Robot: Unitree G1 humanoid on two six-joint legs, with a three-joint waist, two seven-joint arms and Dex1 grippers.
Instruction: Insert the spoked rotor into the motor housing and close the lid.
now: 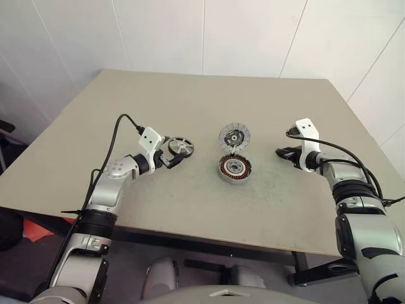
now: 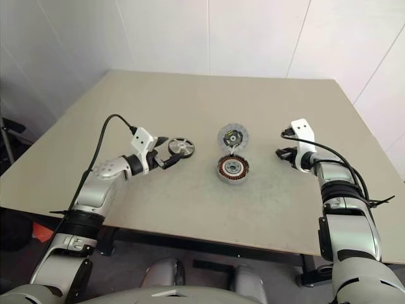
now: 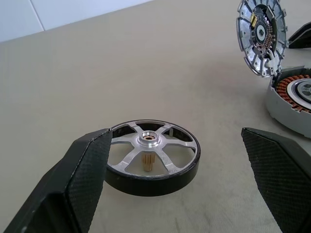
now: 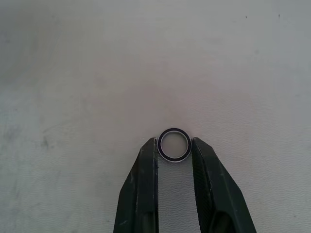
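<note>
Resting flat on the table (image 1: pixel 190 101), the motor housing (image 1: pixel 235 168) serves as the reference point for this inspection. Its copper windings and central hub are exposed. The lid (image 1: pixel 234 135) stands raised on edge at the far side of the housing, touching its rim, with its inner face tilted toward the housing.

The spoked rotor (image 1: pixel 181 147) lies flat on the table to the robot's left of the housing, apart from it, hub upward, with a small brass pinion visible beneath the hub in the left wrist view. The left gripper (image 1: pixel 172 154) is positioned at the rotor with its fingers spread wide on either side of the wheel; one finger (image 3: pixel 87 170) overlaps the rim in that view, the other stands clear of it.

The right gripper (image 4: pixel 174 145) sits to the robot's right of the housing, well apart from it. Its fingers are nearly together, pinching a small ring (image 4: pixel 174 144) between their tips.
</note>
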